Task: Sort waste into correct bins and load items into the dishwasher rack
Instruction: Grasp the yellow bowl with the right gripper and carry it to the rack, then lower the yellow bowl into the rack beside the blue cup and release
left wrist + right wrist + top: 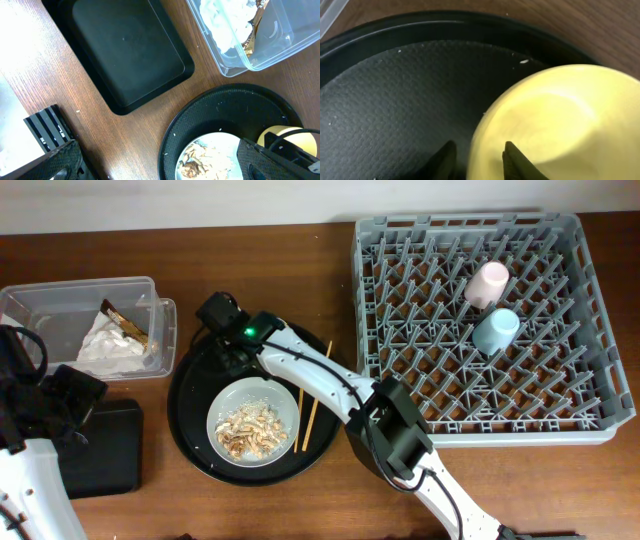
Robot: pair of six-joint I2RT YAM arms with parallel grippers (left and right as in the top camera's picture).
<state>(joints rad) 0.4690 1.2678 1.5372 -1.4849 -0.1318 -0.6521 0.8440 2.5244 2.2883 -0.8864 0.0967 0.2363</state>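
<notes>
The yellow bowl sits in the round black tray, also showing in the left wrist view. My right gripper is open, one finger outside the bowl's rim and one inside; from overhead the gripper hides the bowl. The pale grey plate holds the food scraps, with the chopsticks beside it. The napkin and wrapper lie in the clear tub. The pink cup and light-blue cup stand in the rack. My left gripper is open and empty.
The round black tray holds the plate, bowl and chopsticks. The shallow black rectangular tray lies at the lower left, empty, next to the tub. The left arm hangs over it.
</notes>
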